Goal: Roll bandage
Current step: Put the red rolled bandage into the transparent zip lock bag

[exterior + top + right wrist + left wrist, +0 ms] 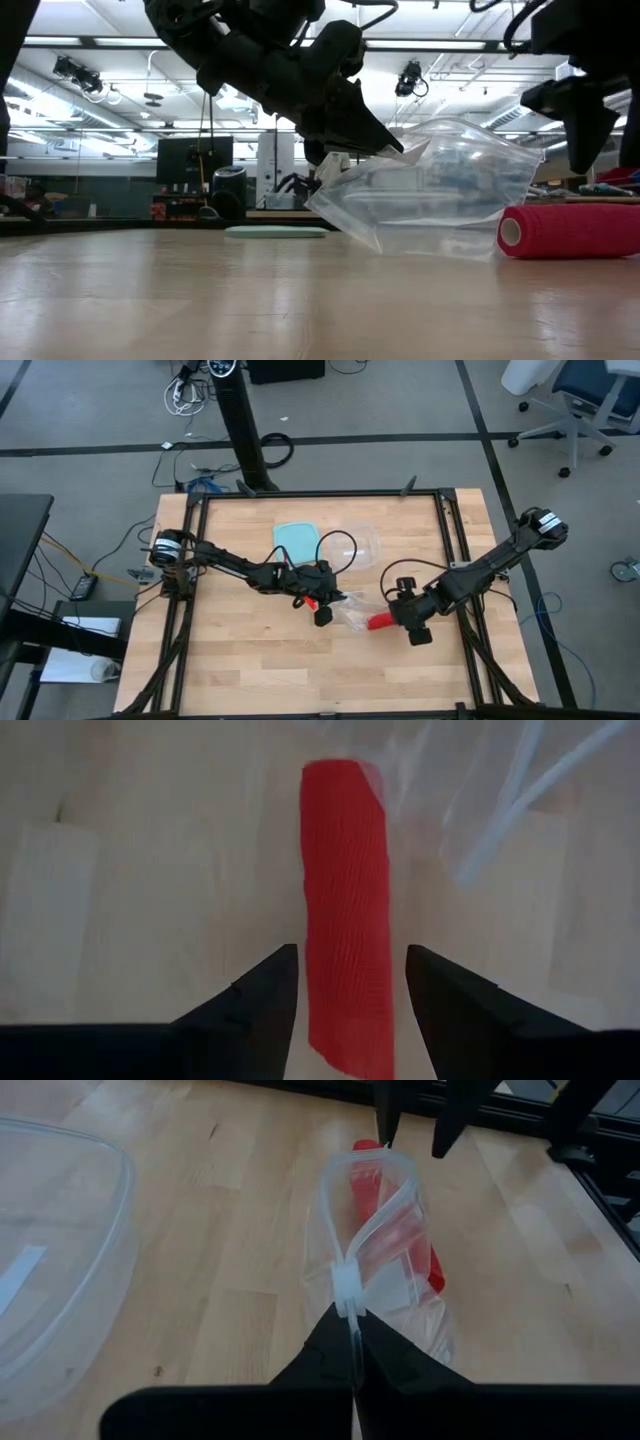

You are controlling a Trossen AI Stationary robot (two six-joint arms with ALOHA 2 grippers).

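bandage (345, 890) – soft light roll, probably squashy; take mid-length | right end effector (348, 990) apart, straddling it | left end effector (352, 1355) clamped on bag (385, 1250)

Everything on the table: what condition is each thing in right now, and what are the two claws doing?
bandage: rolled up, lying on the table at the bag's mouth.
plastic bag: one edge lifted, mouth gaping.
left gripper: shut on the bag's zip edge.
right gripper: open, fingers either side of the bandage.
blue lid: flat on the table, untouched.
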